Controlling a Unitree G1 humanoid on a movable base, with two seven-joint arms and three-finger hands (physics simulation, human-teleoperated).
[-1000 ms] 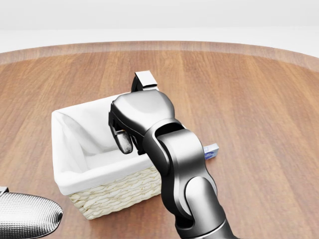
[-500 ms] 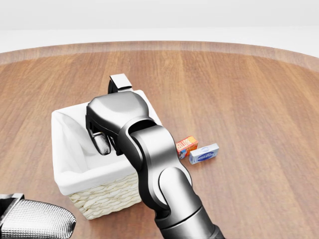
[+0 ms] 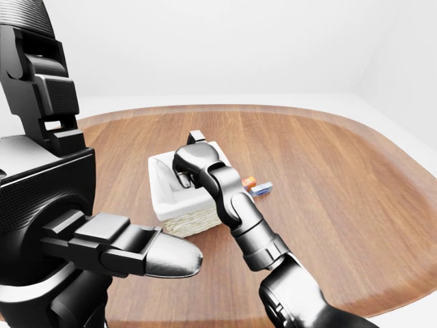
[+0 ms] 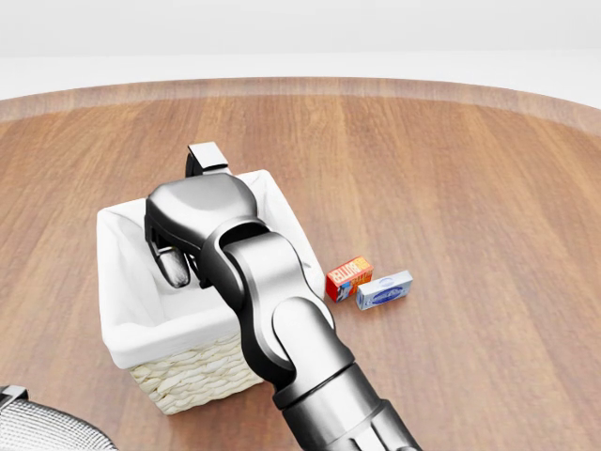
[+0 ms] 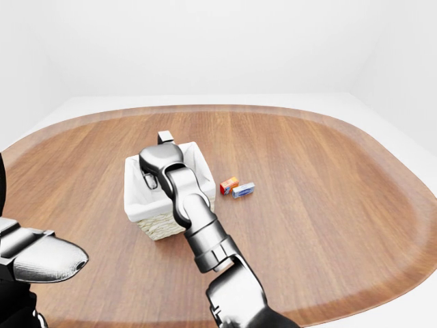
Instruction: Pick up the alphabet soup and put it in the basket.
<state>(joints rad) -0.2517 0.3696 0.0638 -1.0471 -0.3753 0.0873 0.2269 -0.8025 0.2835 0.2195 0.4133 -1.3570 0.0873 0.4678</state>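
Right robot hand (image 4: 178,254), dark metal with three fingers, poised over the white-lined woven wicker basket (image 4: 117,310) on the brown wooden bench (image 4: 451,169); fingers pointed down into the basket's cavity, whether spread or closed on anything impossible to tell, palm side hidden; no alphabet soup can visible anywhere, neither on the bench nor in the exposed part of the lining, so possibly held beneath the palm or already inside, unclear which. Left robot hand (image 3: 147,249) raised near the cameras, fingers extended, empty. Just right of the basket, a small orange-red carton (image 4: 348,276) and a small white-and-blue box (image 4: 384,290), side by side. Judged late-stage: only release and withdrawal likely left.
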